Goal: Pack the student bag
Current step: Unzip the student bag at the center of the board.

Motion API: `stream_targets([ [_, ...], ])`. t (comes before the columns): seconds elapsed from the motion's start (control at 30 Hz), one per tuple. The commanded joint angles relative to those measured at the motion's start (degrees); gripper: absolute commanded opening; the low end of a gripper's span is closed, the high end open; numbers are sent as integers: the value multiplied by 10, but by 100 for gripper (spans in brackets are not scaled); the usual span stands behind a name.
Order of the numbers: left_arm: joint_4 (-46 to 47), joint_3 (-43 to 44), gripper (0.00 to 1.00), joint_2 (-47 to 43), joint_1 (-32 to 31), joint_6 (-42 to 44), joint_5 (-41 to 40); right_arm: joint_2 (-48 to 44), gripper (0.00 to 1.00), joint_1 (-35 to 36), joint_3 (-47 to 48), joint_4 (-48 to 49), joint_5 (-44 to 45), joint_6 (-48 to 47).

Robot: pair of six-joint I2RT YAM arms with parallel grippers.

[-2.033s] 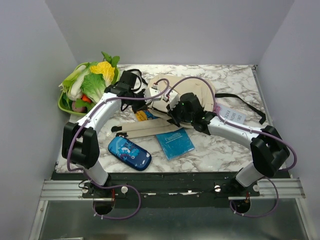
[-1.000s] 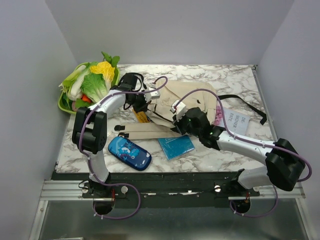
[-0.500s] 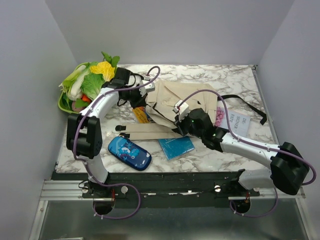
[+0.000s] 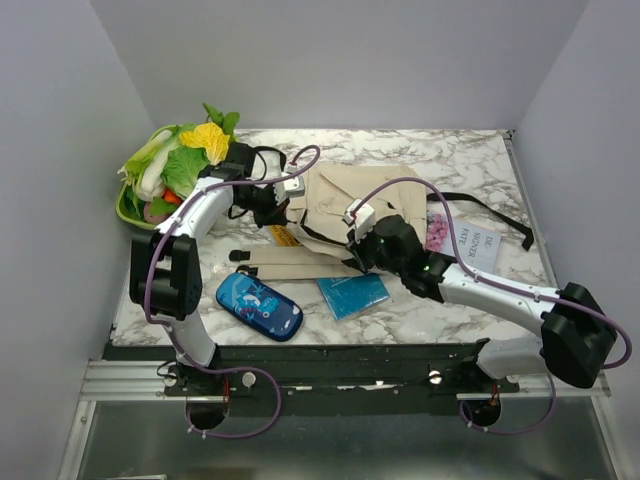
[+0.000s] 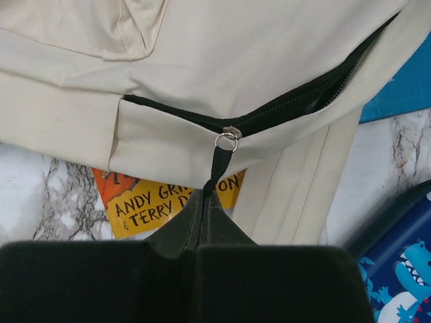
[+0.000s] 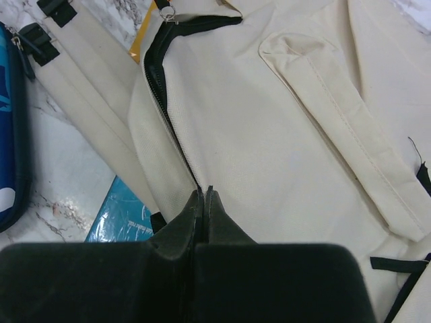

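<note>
The left gripper (image 5: 204,200) is pinched tight on the black zipper pull (image 5: 217,165) of the bag (image 5: 256,54). The right gripper (image 6: 202,196) is clamped on the bag's cloth beside the zipper. The beige bag lies mid-desk (image 4: 450,150), overlapping an orange book (image 5: 161,202), with a blue pencil case (image 4: 258,306) nearer, to the left.

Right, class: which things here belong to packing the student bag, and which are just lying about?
Job: student bag, its zip pull in the left gripper, right gripper pinching its cloth; probably the book, pencil case, teal packet.
Lying about: vegetables, white card.
</note>
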Motion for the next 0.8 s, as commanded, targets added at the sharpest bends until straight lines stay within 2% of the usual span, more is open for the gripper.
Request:
stream_targets([
  [0.0,14,-11,0,13,4,9,-22,-24,1,9,-1,-22,26,15],
  [0.13,158,-27,0,24,4,-93,-135,-40,1,20,-13,-27,33,22],
  [0.17,208,-24,0,41,4,-114,-212,-43,1,21,-18,-28,34,23],
  [0.2,211,1,0,53,5,-141,-232,-48,1,22,-25,-28,33,27],
  [0.27,207,22,0,75,7,-160,-255,-53,1,23,-29,-29,34,29],
  [0.37,194,17,1,61,5,-162,-219,-50,1,24,-27,-29,34,29],
  [0.4,183,16,18,54,4,-160,-178,-49,1,24,-25,-28,35,28],
  [0.47,141,19,32,33,4,-151,-128,-40,1,24,-14,-26,37,22],
  [0.5,126,23,46,24,5,-142,-79,-34,1,25,-10,-25,35,16],
  [0.53,110,23,51,13,5,-129,-48,-31,1,25,0,-23,34,14],
  [0.57,74,24,57,-10,5,-86,-23,-21,1,24,5,-23,33,11],
  [0.6,53,26,70,-20,5,-58,0,-19,1,24,10,-22,30,8],
  [0.63,32,26,76,-30,5,-36,46,-14,1,24,16,-18,29,2],
  [0.7,-6,35,89,-50,1,17,84,-4,1,24,32,-15,30,-3],
  [0.77,-30,43,94,-50,-15,40,111,2,1,24,45,-7,35,-12],
])
